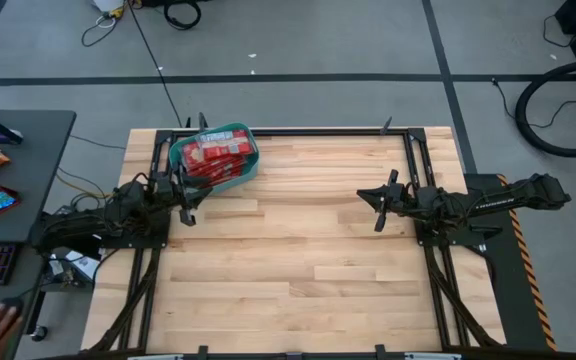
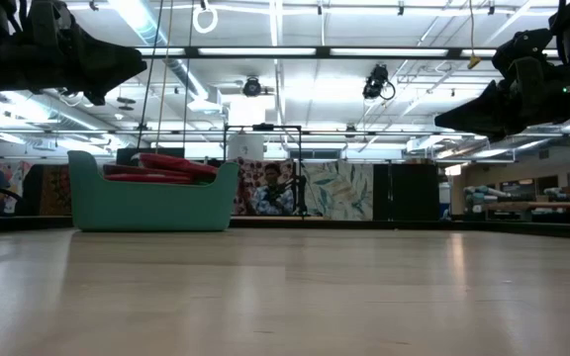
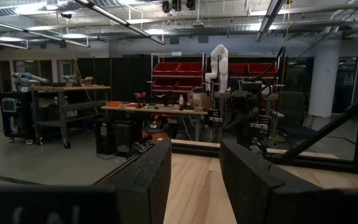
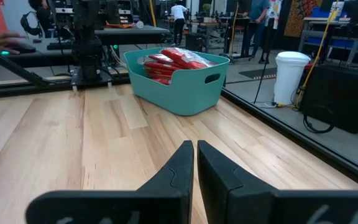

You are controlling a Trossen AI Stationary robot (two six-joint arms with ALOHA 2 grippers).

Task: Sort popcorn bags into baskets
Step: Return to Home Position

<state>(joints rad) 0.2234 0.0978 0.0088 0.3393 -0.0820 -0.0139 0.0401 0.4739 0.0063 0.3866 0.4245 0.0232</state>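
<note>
Homing step, I judge: popcorn bags [image 1: 211,153] are piled in the teal basket [image 1: 249,166], and I see none on the table [image 1: 308,265]. The left gripper [image 1: 193,195] is just beside the basket, fingers spread and empty. The right gripper [image 1: 366,197] is well apart, fingers pressed together. Next: park both arms.

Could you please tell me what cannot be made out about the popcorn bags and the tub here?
Number of popcorn bags: they overlap in the high view; the wall of the teal tub hides the lower ones in the low view and, past the shut right hand, the right wrist view.
Bags' print: too small in every view.
Tub in the left wrist view: out of frame beyond the open left hand.
</note>
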